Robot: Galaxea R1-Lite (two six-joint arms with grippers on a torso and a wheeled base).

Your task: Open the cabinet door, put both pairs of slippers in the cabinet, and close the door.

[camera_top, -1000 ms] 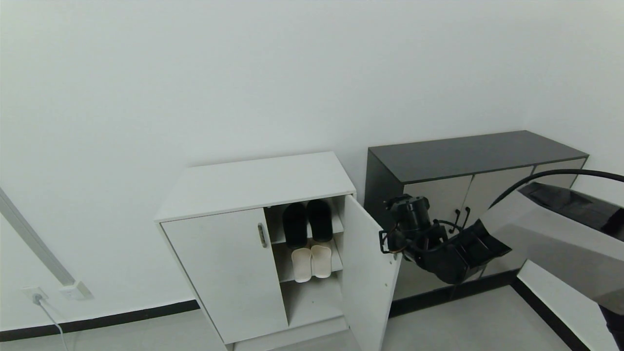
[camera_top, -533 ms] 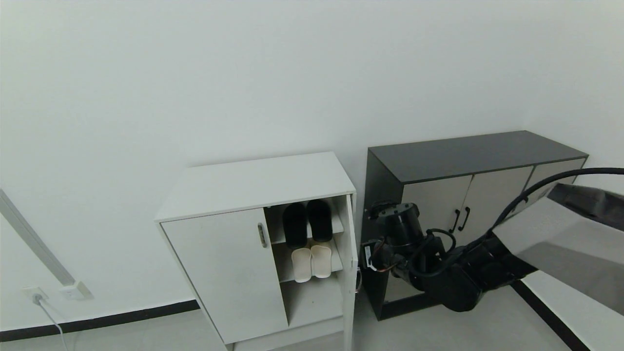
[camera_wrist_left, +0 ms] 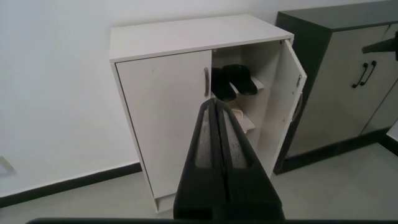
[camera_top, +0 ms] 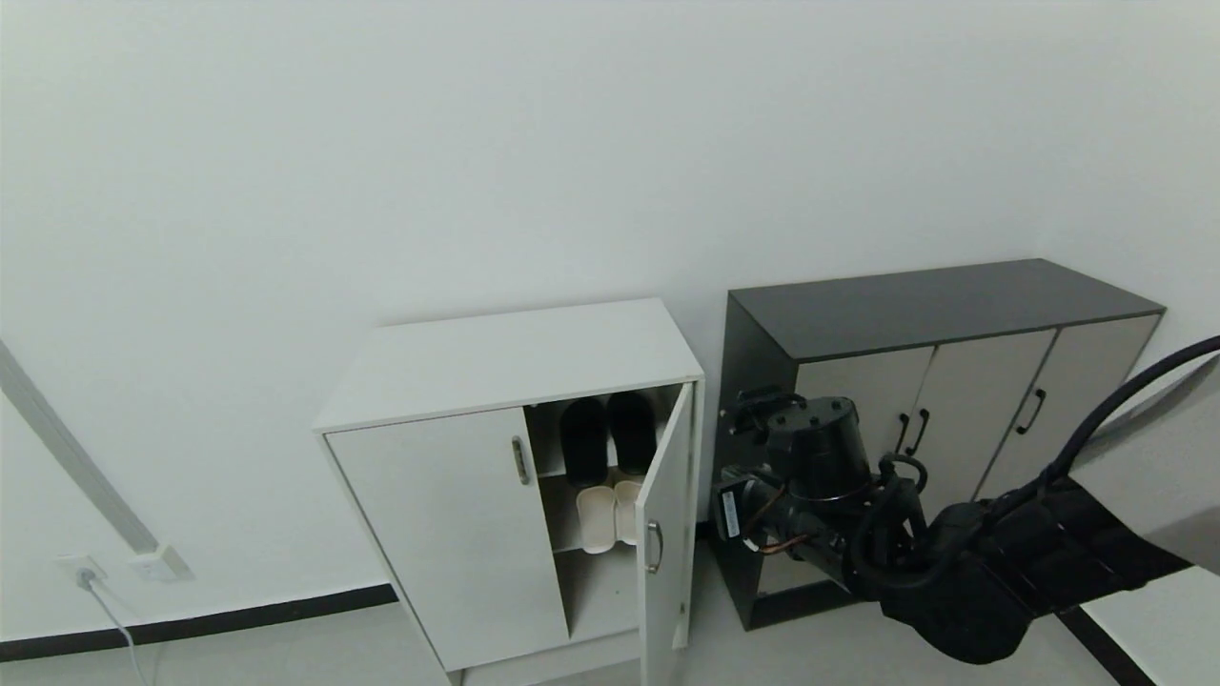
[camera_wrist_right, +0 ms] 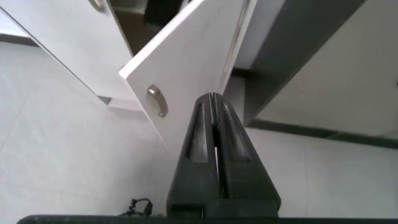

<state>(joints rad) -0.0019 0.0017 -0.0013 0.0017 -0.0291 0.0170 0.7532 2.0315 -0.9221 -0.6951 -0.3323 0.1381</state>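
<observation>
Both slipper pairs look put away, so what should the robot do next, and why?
Probably push the door fully shut with the closed right gripper: it stands half open, and the black pair and white pair already sit inside the cabinet.

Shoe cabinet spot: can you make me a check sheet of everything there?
Surface: grey floor under the cabinet.
Job's things: white cabinet, right door half open; black slippers on upper shelf, white slippers on the shelf below.
Clutter: nothing seen.
Grippers: left gripper shut, facing the cabinet; right gripper shut, beside the right door.
Cables: cord plugged into wall socket.
Surroundings: white wall, dark cabinet on the right.
</observation>
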